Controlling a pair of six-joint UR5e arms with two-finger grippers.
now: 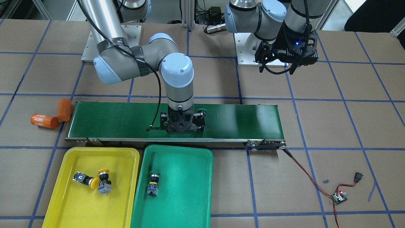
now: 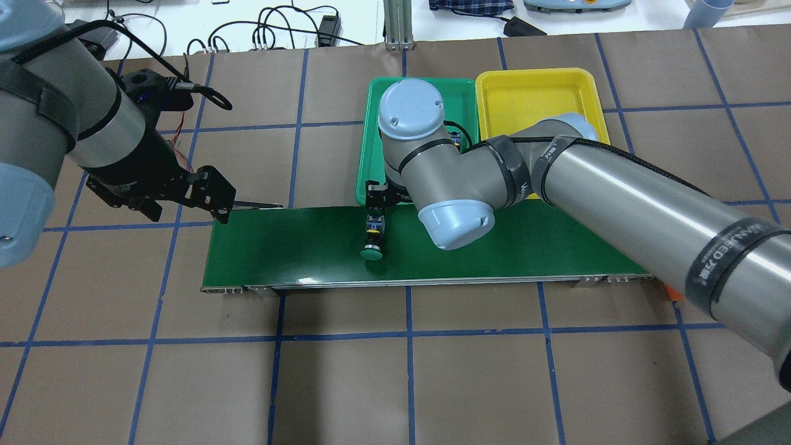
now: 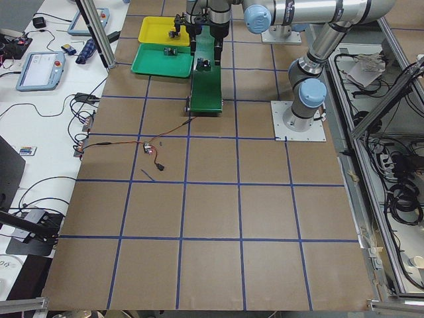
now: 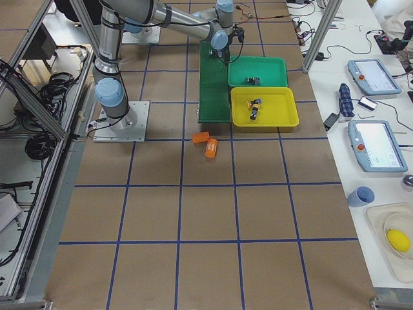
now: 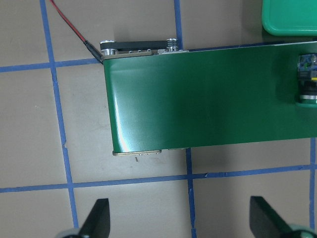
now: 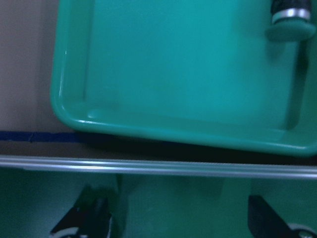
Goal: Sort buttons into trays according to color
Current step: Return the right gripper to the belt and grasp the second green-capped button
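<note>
We log, at the bench's operator edge, a shallow yellow plastic tray with two yellow-capped push-buttons close together. Beside it a shallow green plastic tray holds one green-capped push-button. Behind them, on the long dark-green conveyor belt, a second green-capped button lies just beside the right hand, fingers spread. Farthest, the left hand hangs spread near the belt's end.

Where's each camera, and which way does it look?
Front-facing: across the table, facing both arms.
Overhead: behind the robot, over the belt; both arms.
Exterior left: table's left end; both arms.
Exterior right: table's right end; both arms.
Left wrist: down on belt's end; jaws.
Right wrist: down on green tray; jaws.
Overhead and left wrist share the green button.
</note>
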